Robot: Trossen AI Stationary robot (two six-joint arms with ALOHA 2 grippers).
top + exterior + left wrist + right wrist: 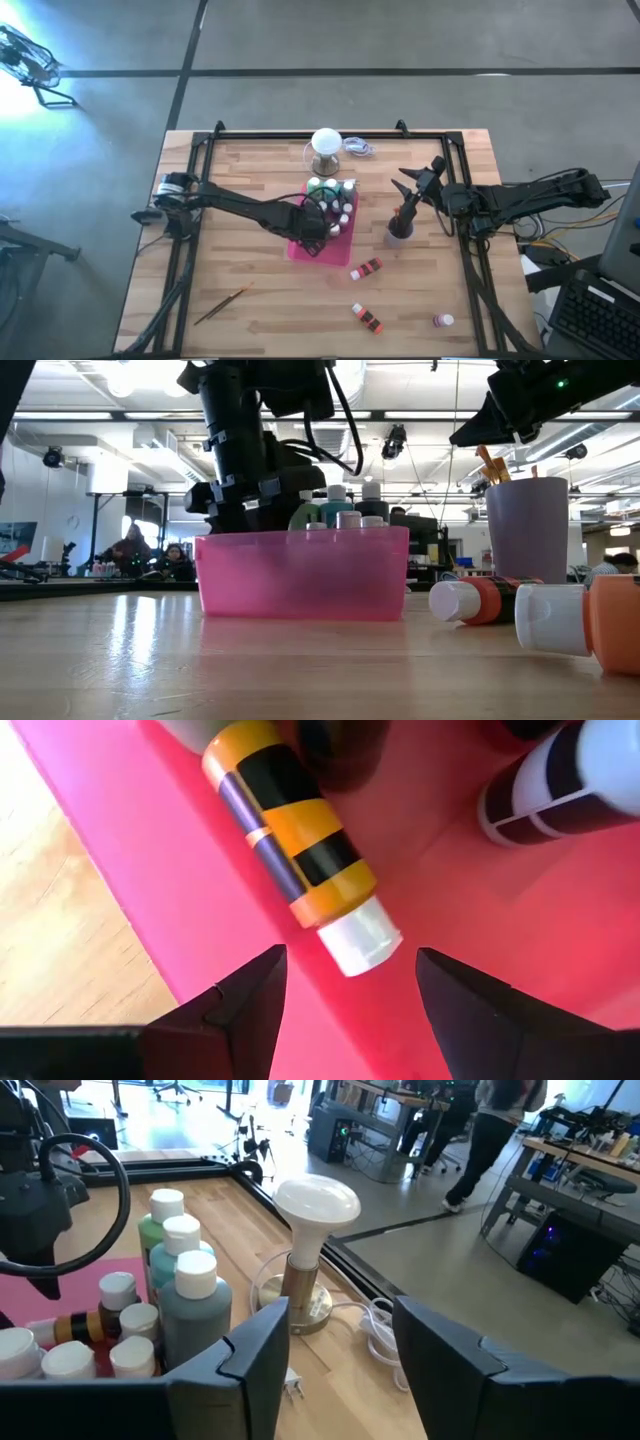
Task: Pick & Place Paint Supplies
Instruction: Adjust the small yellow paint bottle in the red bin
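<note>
At the far left of the wooden surface (240, 190), two thin brown-handled brushes are lying together near the front edge, well apart from everything else. The left arm is reaching in from the left rim and its claw (312, 226) is hanging inside the pink tray (300, 575) near the middle; in the left wrist view the claw (345, 995) is standing released, its two dark fingers (240, 1010) spread with nothing between them, just above an orange bottle (300, 850) that is lying on its side on the tray floor with its white cap pointing toward the claw. A dark-labelled bottle (560, 780) is lying beside it in the same tray. More white-capped bottles are standing upright at the tray's far end, among them the larger teal bottle (195, 1315). Behind the tray, a white ball-topped stand (326, 147) is sitting near the back edge. To the right of the tray, a grey-purple cup (526, 530) is holding brown-handled brushes (490, 463), and the right claw (410, 185) is hovering just above it; in the right wrist view its fingers (250, 1360) are showing parted and empty. Toward the front right, an orange bottle (367, 268) and a second orange bottle (367, 317) are lying on their sides on the surface, apart from one another, and a purple bottle is standing upright.
</note>
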